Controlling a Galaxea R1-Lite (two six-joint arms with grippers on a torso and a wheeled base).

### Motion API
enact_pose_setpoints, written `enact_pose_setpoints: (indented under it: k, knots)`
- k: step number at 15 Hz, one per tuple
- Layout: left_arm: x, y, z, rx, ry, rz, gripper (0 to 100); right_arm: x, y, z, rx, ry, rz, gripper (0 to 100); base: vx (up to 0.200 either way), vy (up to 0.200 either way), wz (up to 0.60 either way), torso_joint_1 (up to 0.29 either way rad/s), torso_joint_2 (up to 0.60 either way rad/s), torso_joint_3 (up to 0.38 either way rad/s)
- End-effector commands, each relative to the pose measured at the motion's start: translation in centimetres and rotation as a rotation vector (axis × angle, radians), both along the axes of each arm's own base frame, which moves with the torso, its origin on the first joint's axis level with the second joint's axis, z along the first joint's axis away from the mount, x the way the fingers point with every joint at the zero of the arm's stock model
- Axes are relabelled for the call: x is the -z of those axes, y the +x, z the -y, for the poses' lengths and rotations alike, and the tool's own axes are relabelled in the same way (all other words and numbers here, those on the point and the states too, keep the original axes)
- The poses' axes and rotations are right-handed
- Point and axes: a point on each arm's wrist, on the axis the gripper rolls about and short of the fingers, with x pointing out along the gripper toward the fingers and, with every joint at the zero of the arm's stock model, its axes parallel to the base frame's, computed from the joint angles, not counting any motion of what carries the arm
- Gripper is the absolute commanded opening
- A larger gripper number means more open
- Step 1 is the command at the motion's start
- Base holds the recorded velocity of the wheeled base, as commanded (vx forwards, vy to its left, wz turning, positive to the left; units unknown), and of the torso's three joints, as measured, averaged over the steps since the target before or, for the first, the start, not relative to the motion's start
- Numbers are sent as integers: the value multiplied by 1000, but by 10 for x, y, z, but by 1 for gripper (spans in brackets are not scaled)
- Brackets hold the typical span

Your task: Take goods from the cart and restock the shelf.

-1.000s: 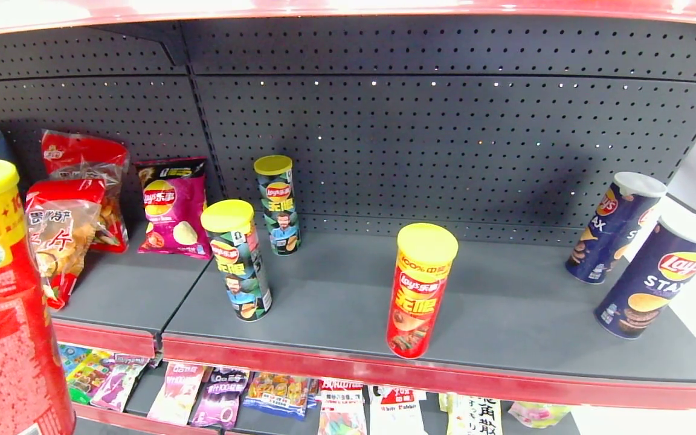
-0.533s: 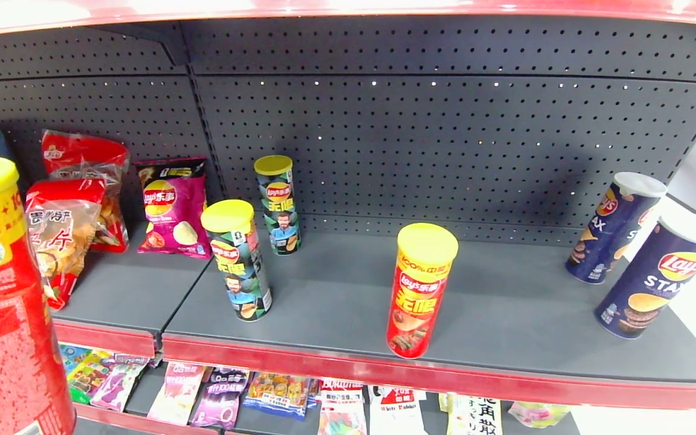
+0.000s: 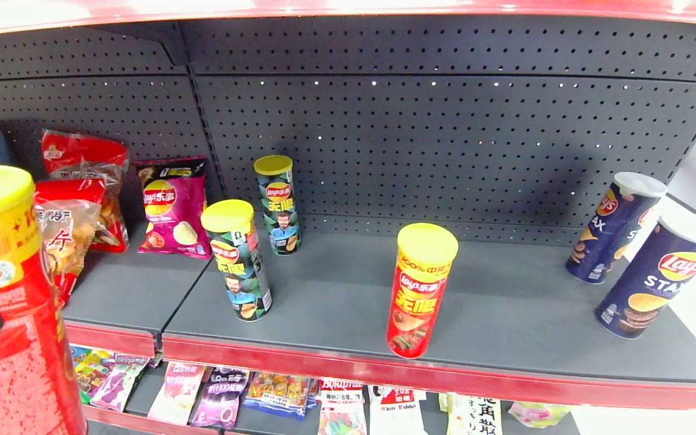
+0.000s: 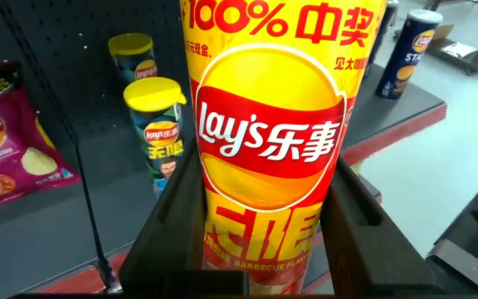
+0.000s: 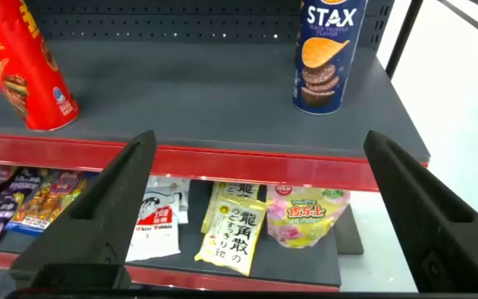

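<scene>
1. Left gripper (image 4: 264, 195): its dark fingers (image 4: 169, 218) clamp both sides of a tall red cardboard chip can with a yellow plastic lid (image 3: 3, 302). The can is upright at the near left, in front of the shelf and off its surface.
2. Right gripper (image 5: 260, 141): its fingers are spread wide with nothing between them, near the shelf's red front lip (image 5: 247, 162).
3. Dark grey metal shelf (image 3: 336, 290): a matching red can (image 3: 420, 290) stands at centre, near the front edge. To its left stand a nearer dark green can (image 3: 236, 260) and a farther dark green can (image 3: 277, 205). Two navy blue cans (image 3: 656, 278) stand at the right end, and snack bags (image 3: 170, 205) sit on the left section.
4. Step in hand, as judged: setting the held can down.
   - Carry it upright over the red lip with clearance.
   - Aim for the bare patch between the nearer green can and the matching red can, apart from both.
   - Lower it until the base sits flat, and only then release, since a tall can tips easily.
</scene>
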Motion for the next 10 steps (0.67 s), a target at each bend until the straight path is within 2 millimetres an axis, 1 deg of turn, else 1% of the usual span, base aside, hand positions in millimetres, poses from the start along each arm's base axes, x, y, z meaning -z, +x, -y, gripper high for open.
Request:
enact_pose_setpoints:
  k: [1,2,5,10]
  knots:
    - [-4,15,-1,3,0,-5,0,0,0,0,0,0,-2,100,0,0,0,0,0,0]
    - [-6,23,-1,3,1,9,0,0,0,0,-1,0,-2,100,0,0,0,0,0,0]
    - [-6,28,-1,11,0,0,0,0,0,0,-1,0,-2,100,0,0,0,0,0,0]
    - [-6,28,-1,12,0,1,0,0,0,0,-3,-1,-2,100,0,0,-600,4,2,2]
